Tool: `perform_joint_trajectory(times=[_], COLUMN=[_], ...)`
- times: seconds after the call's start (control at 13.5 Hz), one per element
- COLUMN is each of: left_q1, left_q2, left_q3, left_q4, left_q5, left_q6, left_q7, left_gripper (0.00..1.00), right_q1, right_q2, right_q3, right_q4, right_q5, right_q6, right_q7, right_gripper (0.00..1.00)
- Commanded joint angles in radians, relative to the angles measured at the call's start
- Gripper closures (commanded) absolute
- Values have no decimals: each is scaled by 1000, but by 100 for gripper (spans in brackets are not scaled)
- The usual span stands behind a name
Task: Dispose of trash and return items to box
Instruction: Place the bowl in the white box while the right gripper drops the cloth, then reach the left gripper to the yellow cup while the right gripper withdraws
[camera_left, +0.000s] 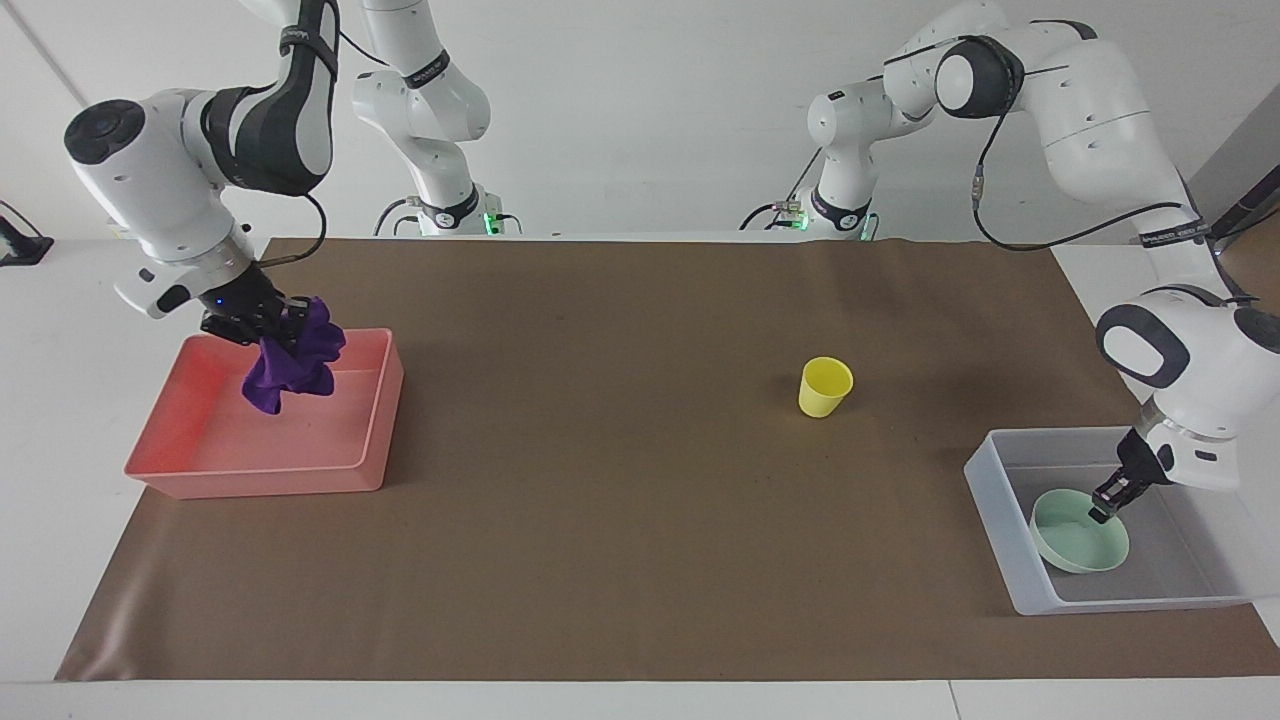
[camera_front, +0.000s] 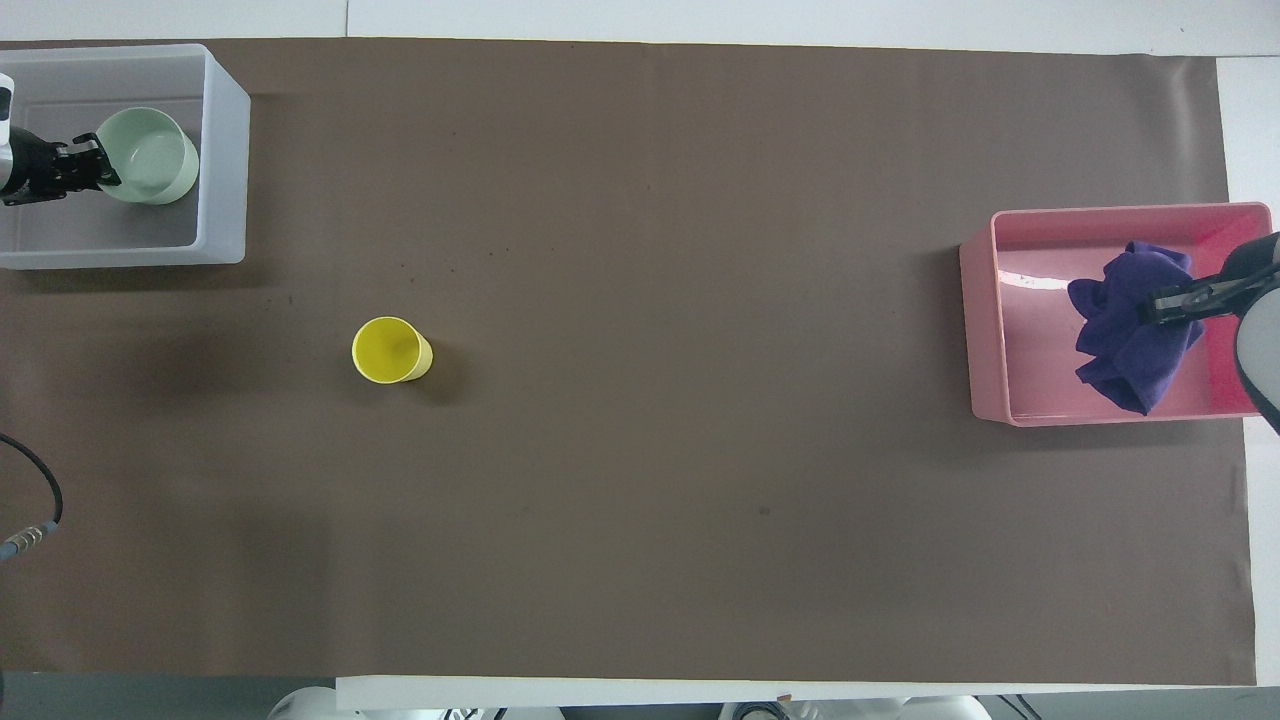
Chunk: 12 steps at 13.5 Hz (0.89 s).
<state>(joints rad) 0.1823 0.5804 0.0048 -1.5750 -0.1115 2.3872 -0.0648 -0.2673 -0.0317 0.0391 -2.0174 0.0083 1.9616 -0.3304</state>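
Observation:
My right gripper (camera_left: 265, 328) is shut on the purple fabric trash (camera_left: 290, 362), which hangs from it over the inside of the salmon-pink bin (camera_left: 200, 470). The overhead view shows the gripper (camera_front: 1165, 305) and the fabric (camera_front: 1125, 335) over that bin (camera_front: 980, 330). My left gripper (camera_left: 1103, 510) is shut on the rim of the mint-green bowl (camera_left: 1080, 545), low inside the translucent box (camera_left: 1000, 530). The bowl (camera_front: 150, 155) and box (camera_front: 225, 170) also show from overhead. The yellow cup (camera_left: 825, 387) stands upright on the mat, nearer to the robots than the box.
A brown mat (camera_left: 640, 520) covers the table between the two bins. The box is at the left arm's end, the pink bin at the right arm's end. A cable (camera_front: 40, 500) shows at the overhead view's edge.

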Motion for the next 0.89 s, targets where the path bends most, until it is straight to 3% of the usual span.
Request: perform_joint_trajectory(times=[0.0, 0.15, 0.22, 0.37, 0.44, 0.59, 0.67, 0.74, 0.81], left_q1=[-6, -7, -9, -52, -79, -157, -211, -280, -332], left_q2=[-24, -75, -130, -227, -256, -312, -345, -390, -431], left_q3=[1, 0, 0, 0, 0, -2, -2, -2, -2], left_q4=[-23, -25, -25, -20, -22, -25, -57, -148, -249], left_q5=[19, 19, 19, 19, 19, 19, 19, 19, 19], left_q6=[15, -38, -81, -190, -263, -490, -569, -562, -513], left_q7=[22, 23, 23, 16, 14, 7, -25, -52, -73], left_gripper=[0, 0, 0, 0, 0, 0, 0, 0, 0], right_q1=[-29, -46, -46, -43, -43, -44, -46, -46, -44], right_q2=[13, 70, 87, 82, 79, 79, 81, 79, 78], right_q3=[13, 13, 13, 15, 13, 15, 15, 15, 16], right_q4=[-81, -81, -93, -128, -136, -130, -127, -124, -107], right_q5=[-8, -8, -8, -8, -8, -8, -7, -7, -4], right_q6=[104, 137, 166, 213, 215, 198, 195, 191, 157], right_q7=[-9, -9, -7, -6, -4, -7, -9, -9, -6], right_gripper=[95, 92, 81, 80, 74, 29, 13, 1, 1])
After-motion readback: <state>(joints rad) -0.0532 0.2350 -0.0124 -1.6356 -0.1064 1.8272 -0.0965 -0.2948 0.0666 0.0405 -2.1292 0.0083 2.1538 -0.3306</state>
